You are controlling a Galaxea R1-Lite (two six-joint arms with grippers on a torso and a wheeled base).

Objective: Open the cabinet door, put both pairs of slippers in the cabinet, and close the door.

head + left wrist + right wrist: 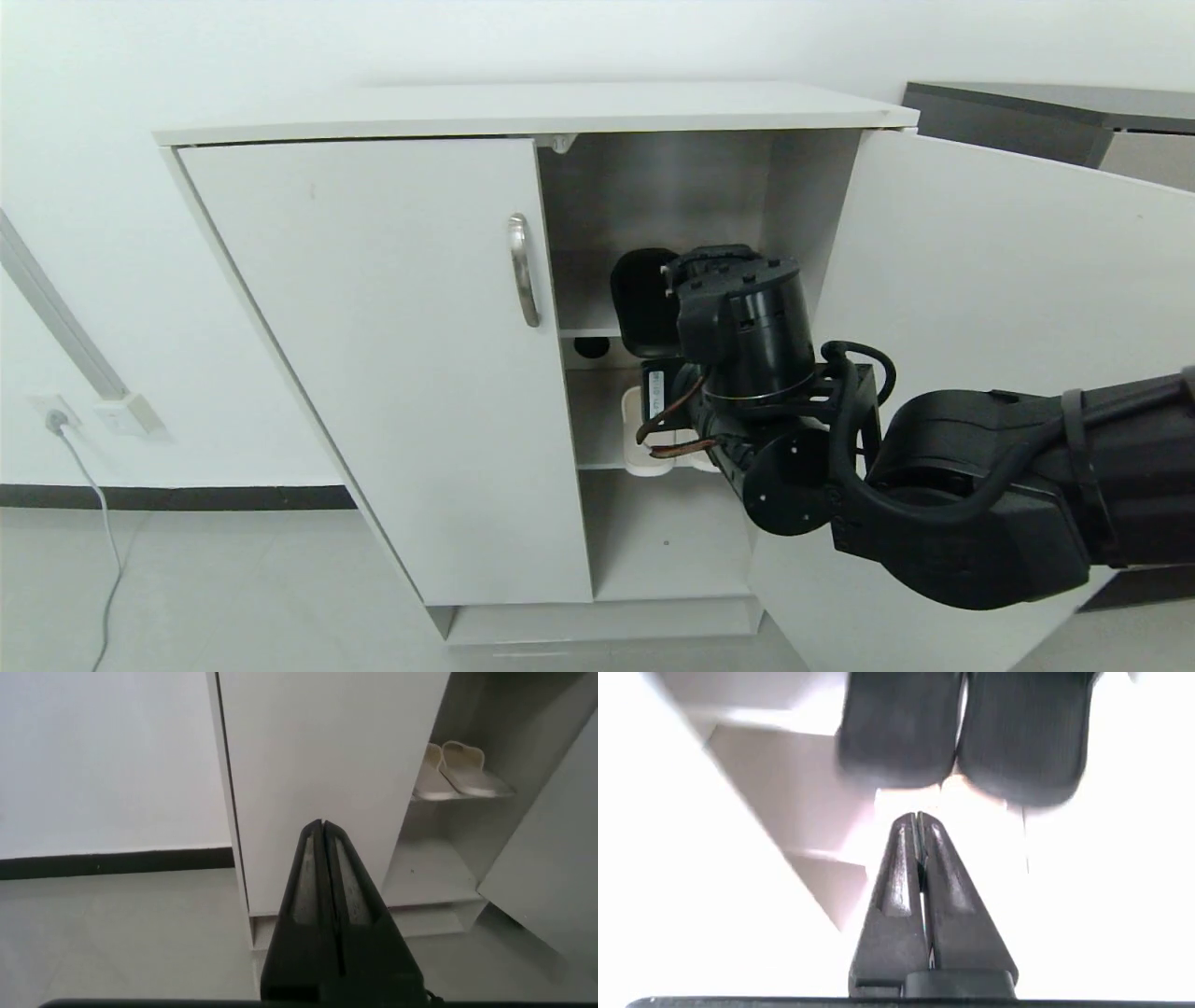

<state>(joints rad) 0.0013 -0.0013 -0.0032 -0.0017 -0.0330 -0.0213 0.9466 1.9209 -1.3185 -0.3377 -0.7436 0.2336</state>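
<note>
Mid shelf (596,425) w/ white slippers (639,462) on it.

Reading as a plain office or test room, sparsely furnished. Bare white wall (140,233) is running behind everything; black skirting (177,497) is edging a grey floor (233,588). A cable (107,551) is hanging from a wall socket (54,411), under slanting trunking (56,317). White laminate cabinet (373,373) is standing against the wall, a grey office unit (1018,117) sitting beside it.
</note>
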